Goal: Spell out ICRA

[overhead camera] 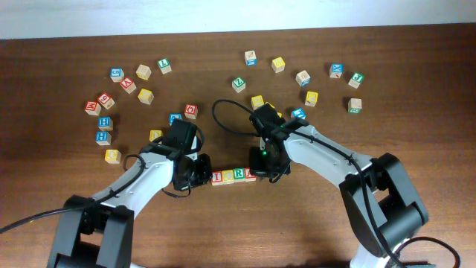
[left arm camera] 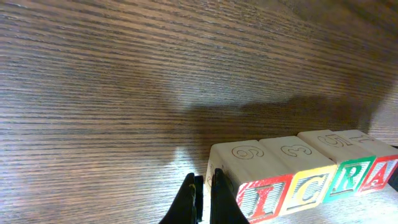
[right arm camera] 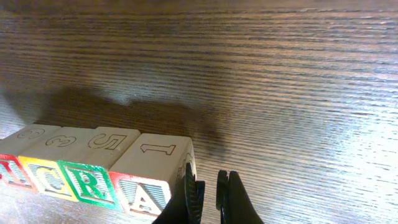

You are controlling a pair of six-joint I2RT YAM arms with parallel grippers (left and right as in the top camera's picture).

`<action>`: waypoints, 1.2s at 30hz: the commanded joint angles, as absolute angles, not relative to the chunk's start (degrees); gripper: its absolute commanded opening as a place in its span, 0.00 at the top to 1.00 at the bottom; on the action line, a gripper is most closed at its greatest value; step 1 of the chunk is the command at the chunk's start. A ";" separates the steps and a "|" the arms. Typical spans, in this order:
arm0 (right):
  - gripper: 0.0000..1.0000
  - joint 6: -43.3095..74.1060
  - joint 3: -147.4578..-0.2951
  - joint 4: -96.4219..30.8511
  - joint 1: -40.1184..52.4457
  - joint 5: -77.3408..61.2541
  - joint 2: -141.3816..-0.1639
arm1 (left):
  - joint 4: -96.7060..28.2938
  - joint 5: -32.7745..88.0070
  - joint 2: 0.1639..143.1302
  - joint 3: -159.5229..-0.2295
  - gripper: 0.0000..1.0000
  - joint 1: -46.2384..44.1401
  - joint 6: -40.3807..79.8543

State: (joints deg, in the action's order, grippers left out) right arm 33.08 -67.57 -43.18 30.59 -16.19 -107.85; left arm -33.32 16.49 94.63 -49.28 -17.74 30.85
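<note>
Four wooden cubes stand in a touching row at the table's middle: red "I" (overhead camera: 216, 177), yellow "C" (overhead camera: 227, 176), green "R" (overhead camera: 239, 176), red "A" (overhead camera: 250, 176). My left gripper (overhead camera: 199, 173) is shut and empty, its fingertips (left arm camera: 204, 199) against the outer side of the "I" cube (left arm camera: 264, 198). My right gripper (overhead camera: 262, 170) is all but shut and empty, its fingertips (right arm camera: 209, 196) against the outer side of the "A" cube (right arm camera: 146, 196). The "C" (left arm camera: 308, 190) and "R" (right arm camera: 87, 183) cubes sit between them.
Several other letter cubes lie scattered at the back left, such as a blue one (overhead camera: 103, 138) and a yellow one (overhead camera: 112, 155). More lie at the back right, such as a green one (overhead camera: 355, 105). A red cube (overhead camera: 191, 111) lies behind the left arm.
</note>
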 commanded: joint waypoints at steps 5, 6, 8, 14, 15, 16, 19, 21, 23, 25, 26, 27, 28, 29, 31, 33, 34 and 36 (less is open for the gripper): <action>0.96 36.12 -67.26 -43.13 31.24 -17.85 -108.16 | -31.27 15.35 95.20 -49.10 1.00 -17.85 29.89; 0.96 36.10 -67.26 -43.31 31.24 -17.82 -108.16 | -31.31 15.07 95.20 -49.10 1.00 -17.85 29.87; 0.96 36.49 -67.26 -43.24 31.24 -19.35 -108.16 | -31.24 15.00 95.20 -49.10 1.00 -17.85 29.87; 0.95 36.51 -67.26 -42.98 31.22 -17.17 -108.16 | -31.64 15.03 95.20 -49.10 1.00 -17.85 29.89; 0.95 36.49 -67.26 -43.05 31.11 -14.59 -108.16 | -31.97 15.00 95.20 -49.10 1.00 -17.85 29.89; 0.95 36.47 -67.26 -43.05 31.11 -13.80 -108.16 | -32.05 15.00 95.20 -49.10 1.00 -17.85 29.89; 0.95 36.42 -67.26 -43.05 31.11 -12.12 -108.16 | -32.27 13.74 95.20 -49.10 0.97 -17.85 29.89; 0.93 36.25 -67.26 -43.27 31.11 -9.69 -108.16 | -33.41 11.27 95.20 -49.10 0.95 -17.85 29.89; 0.91 35.00 -67.29 -43.18 31.11 -8.01 -108.16 | -34.70 9.06 95.18 -49.10 0.96 -17.85 29.89; 0.92 31.55 -67.75 -43.11 31.05 -5.08 -108.14 | -34.98 8.67 95.13 -49.12 1.00 -17.74 29.89; 0.95 31.20 -69.73 -44.69 31.00 -3.73 -108.05 | -35.24 8.51 95.07 -49.21 1.00 -17.17 29.89; 0.96 29.58 -72.18 -46.06 31.00 -3.51 -108.05 | -35.62 8.49 95.00 -49.23 1.00 -16.34 29.89; 0.96 28.93 -75.40 -47.92 31.00 -1.98 -108.05 | -36.07 8.51 94.87 -49.23 1.00 -14.96 29.89; 0.96 28.93 -79.40 -49.89 31.00 0.49 -108.05 | -36.25 8.51 94.80 -49.23 1.00 -13.89 29.89; 0.96 28.93 -84.84 -49.04 31.07 -1.13 -108.05 | -37.12 8.54 94.80 -49.23 1.00 -10.02 29.89; 0.96 28.95 -85.17 -44.77 31.24 -7.40 -108.53 | -37.32 8.49 94.80 -49.23 0.99 -8.10 29.89; 0.96 28.97 -85.17 -43.70 31.64 -7.57 -109.34 | -37.32 8.49 94.80 -49.23 0.94 -7.60 29.89; 0.96 28.97 -85.14 -42.13 34.85 -8.40 -113.30 | -37.21 7.22 94.80 -49.21 0.97 -7.33 29.91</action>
State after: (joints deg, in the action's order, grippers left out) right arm 29.52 -84.23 -43.03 31.75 -6.90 -109.75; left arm -37.28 8.91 94.74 -49.28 -7.73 30.44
